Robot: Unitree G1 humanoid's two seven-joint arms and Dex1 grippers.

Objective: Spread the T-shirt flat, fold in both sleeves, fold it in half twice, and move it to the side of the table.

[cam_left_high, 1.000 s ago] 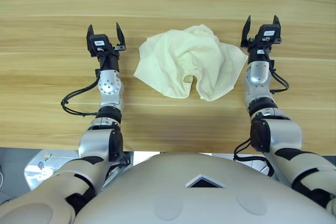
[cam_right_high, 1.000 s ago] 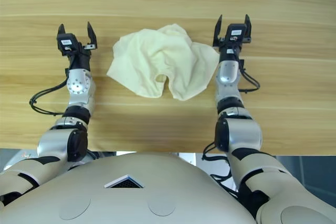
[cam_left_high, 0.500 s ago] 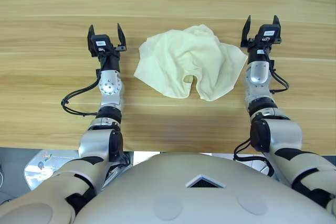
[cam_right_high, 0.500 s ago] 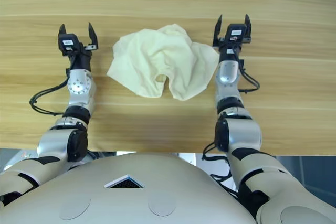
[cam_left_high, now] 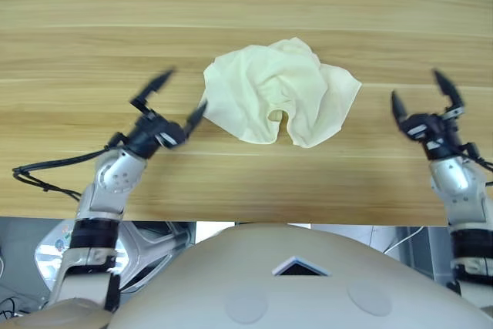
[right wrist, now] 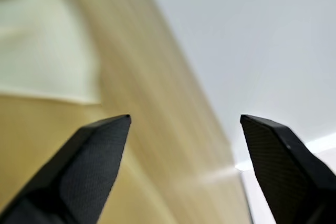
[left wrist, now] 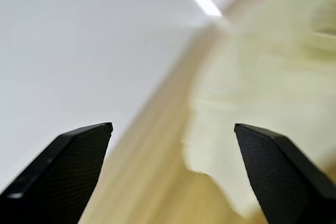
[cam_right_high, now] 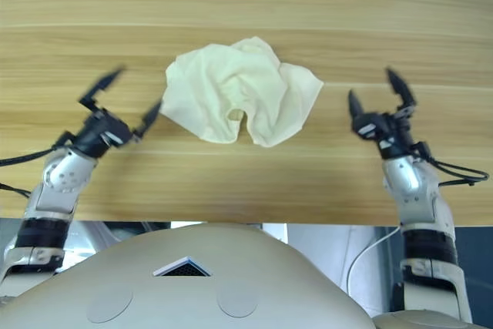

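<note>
Wood-grain table ran across the whole scene in pale planks, with the shirt sitting about mid-table.

Over on the left, the left gripper was spread wide with nothing in it, angled in toward the cloth. One of its fingers ended just beside the shirt's left edge, and I couldn't tell if it was actually touching. The left wrist view had the two dark tips far apart, with blurry cream fabric past them.

In the middle, the T-shirt was a pale creamy yellow and definitely not flat. It was crumpled into a loose, roundish heap with soft ridges and puckers bunched toward the top. The left side came to a blunt corner, and another corner poked out to the right. On the near edge there was a small curved notch where the fabric dipped in, with a lobe hanging down on either side. I couldn't pick out sleeves or a neckline.

On the right, the right gripper was also wide open and empty, well apart from the shirt's right corner, over bare wood.
</note>
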